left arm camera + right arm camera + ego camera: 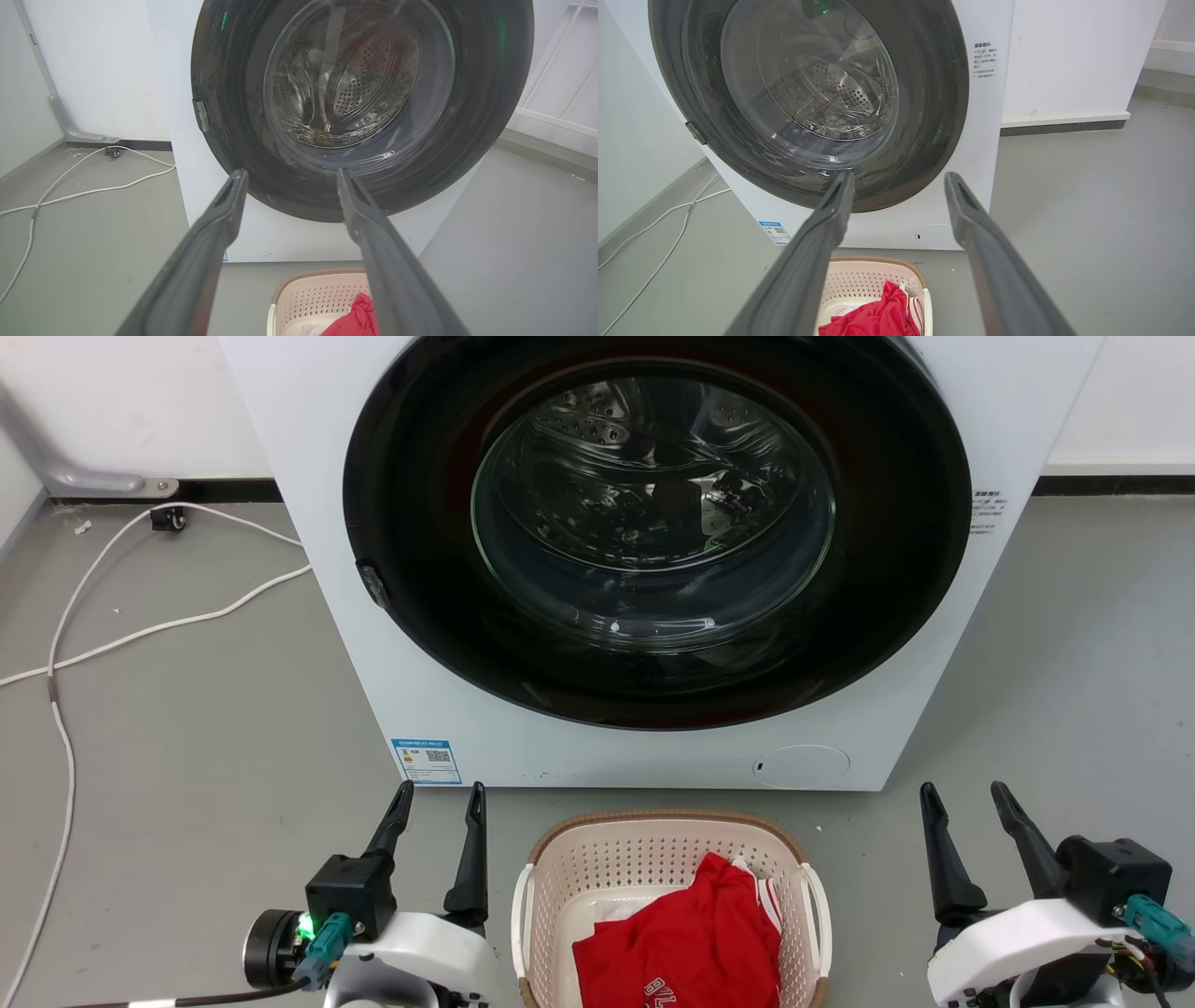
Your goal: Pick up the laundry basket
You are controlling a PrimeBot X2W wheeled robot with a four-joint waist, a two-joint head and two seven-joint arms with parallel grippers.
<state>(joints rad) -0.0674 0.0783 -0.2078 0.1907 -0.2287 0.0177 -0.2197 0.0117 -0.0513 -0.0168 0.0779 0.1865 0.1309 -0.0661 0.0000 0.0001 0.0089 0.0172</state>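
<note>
The laundry basket (616,873) is sitting on the floor (187,756) before the washing machine (420,663), while the left gripper (441,789) and right gripper (963,789) are flanking it, jaws spread and empty, likely readying to take it from both sides.

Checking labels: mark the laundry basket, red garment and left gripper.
laundry basket (667,816), head view, back rim.
red garment (695,933), head view, middle of cloth.
left gripper (442,790), head view, between its fingertips.

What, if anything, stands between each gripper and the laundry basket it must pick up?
Nothing visible. The left gripper and right gripper, both open, flank the laundry basket, with only floor between. The washing machine stands behind the basket, not between.
</note>
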